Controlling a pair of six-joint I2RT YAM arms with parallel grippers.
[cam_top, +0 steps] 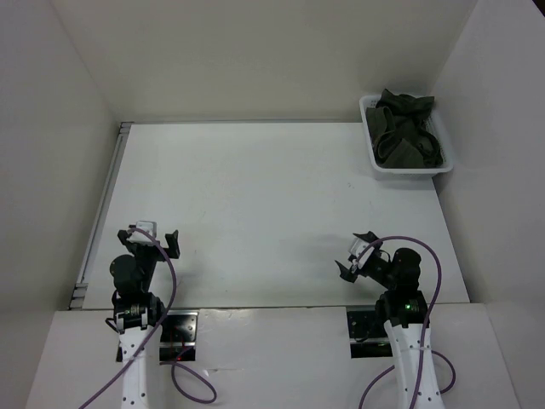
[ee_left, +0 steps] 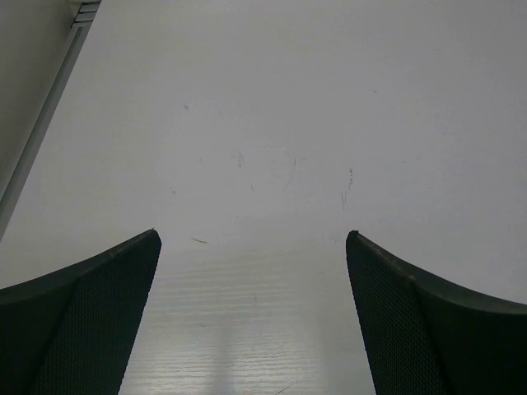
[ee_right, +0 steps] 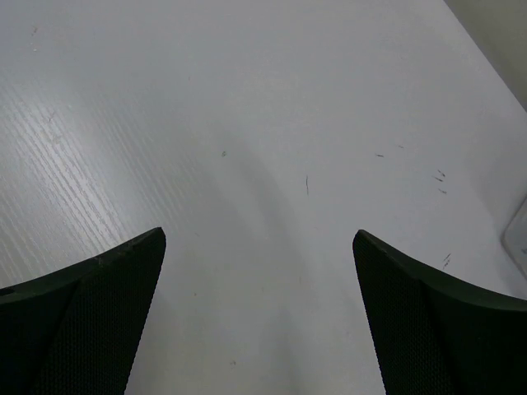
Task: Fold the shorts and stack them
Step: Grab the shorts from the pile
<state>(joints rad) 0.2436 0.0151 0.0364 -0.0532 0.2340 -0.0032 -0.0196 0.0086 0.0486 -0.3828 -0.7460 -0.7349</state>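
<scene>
Two arms sit at the near edge of the white surface [cam_top: 255,196], each with one tool. The left tool [cam_top: 160,239] hangs just above the bare surface with its two fingers spread wide, holding nothing. The right tool [cam_top: 354,254] is likewise spread wide and empty. The dark olive shorts [cam_top: 407,128] lie heaped in one white basket [cam_top: 409,171] at the far right corner, well apart from both tools; how many pairs cannot be told.

At the far right corner of the table [cam_top: 255,196], the white plastic basket [cam_top: 407,171] hides the lower folds of the dark olive-green fabric shorts [cam_top: 407,128]; you cannot count them.
</scene>
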